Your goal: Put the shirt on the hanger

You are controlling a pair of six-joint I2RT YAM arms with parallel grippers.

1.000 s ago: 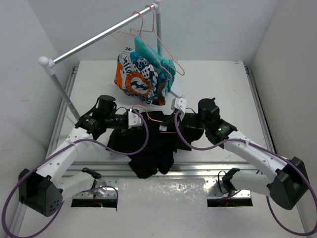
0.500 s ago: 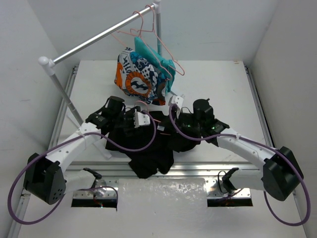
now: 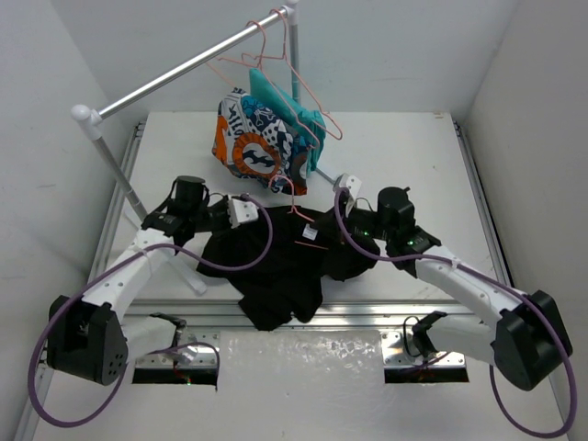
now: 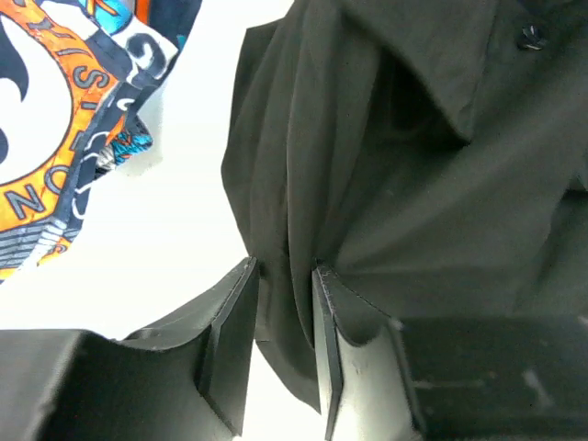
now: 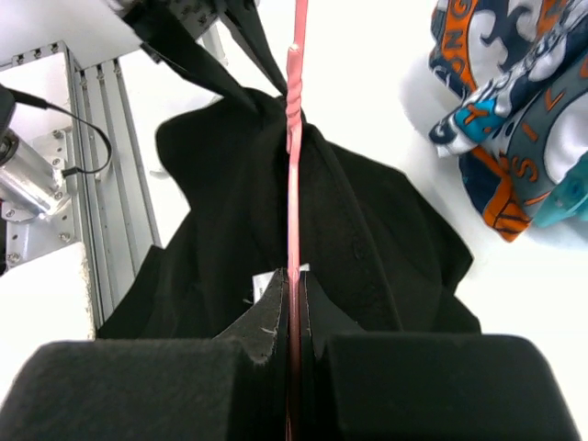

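White tabletop (image 3: 395,147) carries the black shirt (image 3: 276,266) at its middle; left hand's fingers are slightly open around a fold of it, right hand (image 5: 294,303) is clamped on the pink hanger (image 5: 294,165) lying across it

Both arms are built of white shell links joined by black motor housings. The left arm (image 3: 129,276) ends in a chunky black base block (image 3: 83,338) at the lower left of the overhead frame, the right arm (image 3: 469,280) in a matching block (image 3: 533,344) at lower right. A purple cable (image 3: 225,269) loops loosely along each arm. The left end effector (image 4: 285,271) and right end effector (image 5: 294,280) have matte black, angular fingers with flat inner faces.
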